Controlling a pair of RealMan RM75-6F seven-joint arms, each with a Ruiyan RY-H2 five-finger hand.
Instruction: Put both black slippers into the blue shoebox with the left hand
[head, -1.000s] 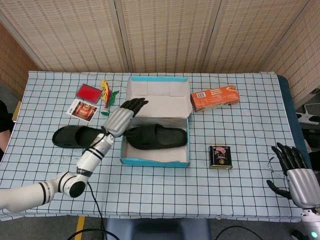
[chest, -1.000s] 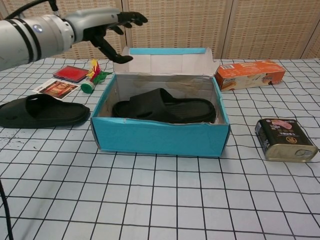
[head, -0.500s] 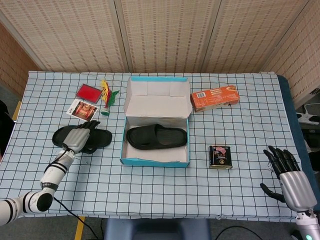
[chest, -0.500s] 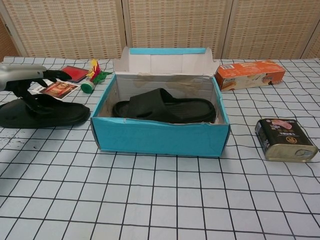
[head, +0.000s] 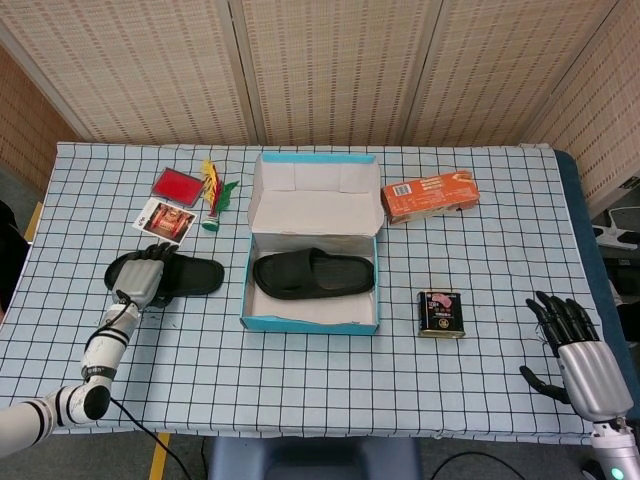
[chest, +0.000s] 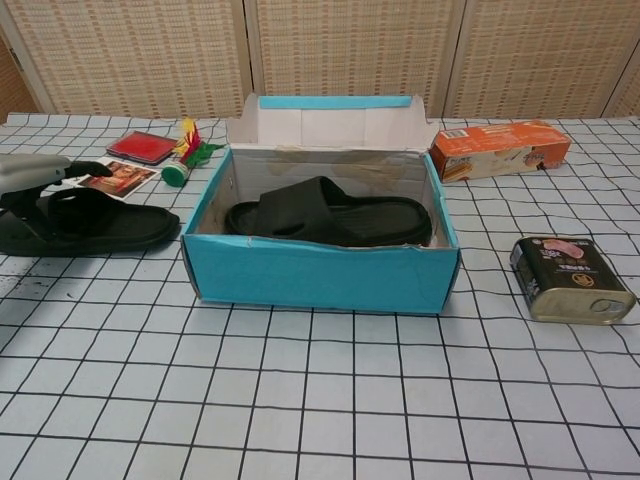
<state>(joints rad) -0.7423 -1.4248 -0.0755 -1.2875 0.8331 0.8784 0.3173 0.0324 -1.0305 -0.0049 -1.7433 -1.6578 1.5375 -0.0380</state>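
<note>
One black slipper (head: 313, 273) lies inside the open blue shoebox (head: 310, 322) at mid-table; the chest view shows it (chest: 330, 215) behind the box's front wall (chest: 320, 275). The other black slipper (head: 190, 275) lies flat on the table left of the box, also seen low in the chest view (chest: 110, 225). My left hand (head: 140, 280) is down over that slipper's left end. In the chest view its thumb reaches down beside the strap while the fingers stay just above it. My right hand (head: 580, 355) hovers open at the table's front right corner, holding nothing.
A photo card (head: 165, 220), a red pad (head: 177, 186) and a feathered shuttlecock (head: 213, 195) lie behind the loose slipper. An orange carton (head: 430, 195) sits right of the box's raised lid. A dark tin (head: 441, 313) stands right of the box's front.
My left hand left the shoebox, swung left and came down onto the loose slipper, then shifted slightly further left along it. The slipper has not moved. The right hand stayed put.
</note>
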